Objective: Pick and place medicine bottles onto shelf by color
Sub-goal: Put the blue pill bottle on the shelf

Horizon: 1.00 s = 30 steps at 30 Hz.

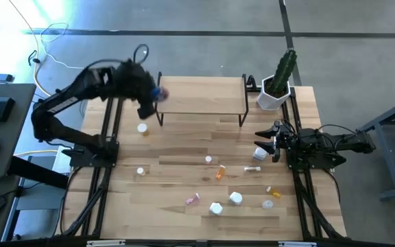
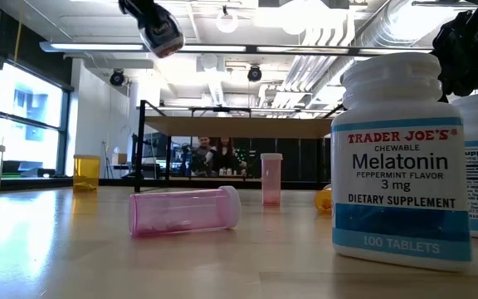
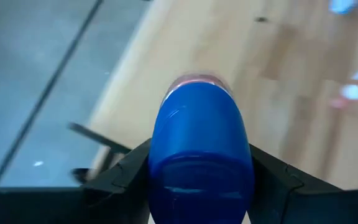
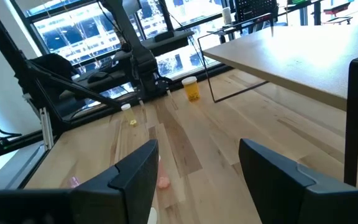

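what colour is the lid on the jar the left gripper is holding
Blue. The jar sits clamped in the left gripper, clearest in the left wrist view.

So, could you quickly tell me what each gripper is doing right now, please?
Left gripper: shut on the blue-lidded jar, raised at the shelf's left end.
Right gripper: open, empty, well above the table.

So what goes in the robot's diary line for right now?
left pincer: shut on blue-lidded jar, by shelf end | right pincer: open, waiting
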{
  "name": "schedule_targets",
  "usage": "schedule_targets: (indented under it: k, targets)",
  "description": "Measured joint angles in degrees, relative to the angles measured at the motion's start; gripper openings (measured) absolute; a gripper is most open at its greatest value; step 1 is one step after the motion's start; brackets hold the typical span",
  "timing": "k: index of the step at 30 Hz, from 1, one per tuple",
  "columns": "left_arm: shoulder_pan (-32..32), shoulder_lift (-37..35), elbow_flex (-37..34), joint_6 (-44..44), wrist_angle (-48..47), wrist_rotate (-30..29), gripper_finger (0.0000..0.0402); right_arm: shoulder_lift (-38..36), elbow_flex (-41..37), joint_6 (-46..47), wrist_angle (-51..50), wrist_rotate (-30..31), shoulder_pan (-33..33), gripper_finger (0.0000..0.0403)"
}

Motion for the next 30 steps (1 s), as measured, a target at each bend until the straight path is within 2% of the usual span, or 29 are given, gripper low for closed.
schedule_targets:
  k: [7,13,21,30]
  targets:
    - [11.85,6.75,8.70,11.79,0.28,1.45,0.0178,0.00,0.00,-0.02,0.00,0.00,0.00,0.0215]
    - [16.12,14.51,15.64,18.61,-0.22,3.55,0.0179,0.00,0.00,-0.01,0.00,-0.02,0.00,0.0215]
    - [16.48,24.12,23.27,22.26,-1.43,5.76,0.0179,0.00,0.00,0.00,0.00,-0.01,0.00,0.0215]
    - [16.15,33.43,26.48,22.39,-8.89,6.60,0.0179,0.00,0.00,-0.02,0.00,0.00,0.00,0.0215]
